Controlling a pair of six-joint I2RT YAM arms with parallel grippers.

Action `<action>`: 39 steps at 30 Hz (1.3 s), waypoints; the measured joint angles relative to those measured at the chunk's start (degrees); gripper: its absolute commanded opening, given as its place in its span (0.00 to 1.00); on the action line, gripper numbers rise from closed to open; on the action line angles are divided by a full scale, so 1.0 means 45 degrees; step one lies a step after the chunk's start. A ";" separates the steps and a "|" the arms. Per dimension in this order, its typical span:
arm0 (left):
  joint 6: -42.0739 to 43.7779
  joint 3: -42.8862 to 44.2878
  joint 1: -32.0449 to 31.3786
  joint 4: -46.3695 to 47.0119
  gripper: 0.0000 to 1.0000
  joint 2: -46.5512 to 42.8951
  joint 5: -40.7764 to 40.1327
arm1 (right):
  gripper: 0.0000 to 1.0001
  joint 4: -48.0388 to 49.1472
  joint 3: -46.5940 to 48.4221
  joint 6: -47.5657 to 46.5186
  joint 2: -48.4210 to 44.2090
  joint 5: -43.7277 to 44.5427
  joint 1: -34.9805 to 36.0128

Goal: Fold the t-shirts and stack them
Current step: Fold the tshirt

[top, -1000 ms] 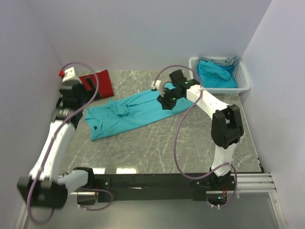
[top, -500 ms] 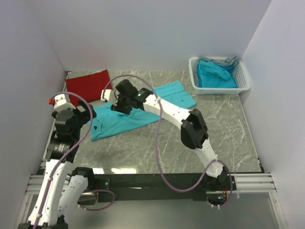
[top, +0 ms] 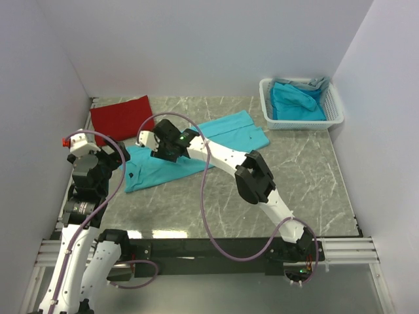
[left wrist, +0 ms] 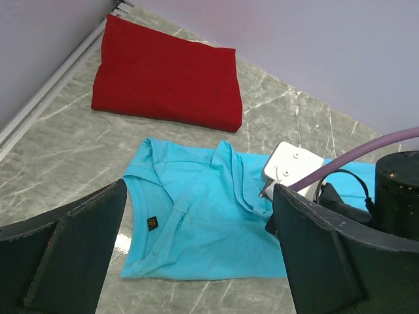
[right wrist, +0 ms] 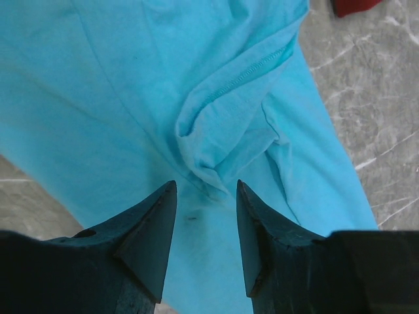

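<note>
The turquoise t-shirt [top: 230,131] lies spread on the marble table [top: 308,183], near the folded red t-shirt [top: 118,116] at the back left. The right gripper [right wrist: 204,190] sits low over it, its fingers narrowly apart with a bunched ridge of cloth between the tips. The left gripper [left wrist: 200,190] hangs above the collar end, fingers wide. Another turquoise shirt [top: 298,101] fills the white basket [top: 335,112].

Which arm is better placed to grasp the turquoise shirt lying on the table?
Right, probably. The right gripper is open directly over a bunched fold of the turquoise shirt. The left gripper, also open, stands back off the shirt's left end.
</note>
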 measured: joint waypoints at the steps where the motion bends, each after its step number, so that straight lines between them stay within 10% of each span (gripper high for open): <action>1: 0.0000 0.0000 0.0000 0.0000 0.99 0.0000 -0.0010 | 0.48 -0.0005 0.0010 0.0000 0.0019 0.0029 0.0053; 14: 0.0000 -0.0136 0.0000 0.0083 0.99 -0.0063 -0.0024 | 0.40 0.0015 0.0772 0.0087 0.0991 0.0296 0.0301; 21: 0.0000 -0.0141 0.0000 0.0087 0.99 -0.0058 -0.0024 | 0.00 0.0199 0.1112 0.0160 0.1375 0.0782 0.0296; 39: 0.0015 -0.0141 0.0000 0.0087 0.98 -0.0049 -0.0019 | 0.00 0.1525 0.0117 0.0685 0.0981 0.1957 -0.0495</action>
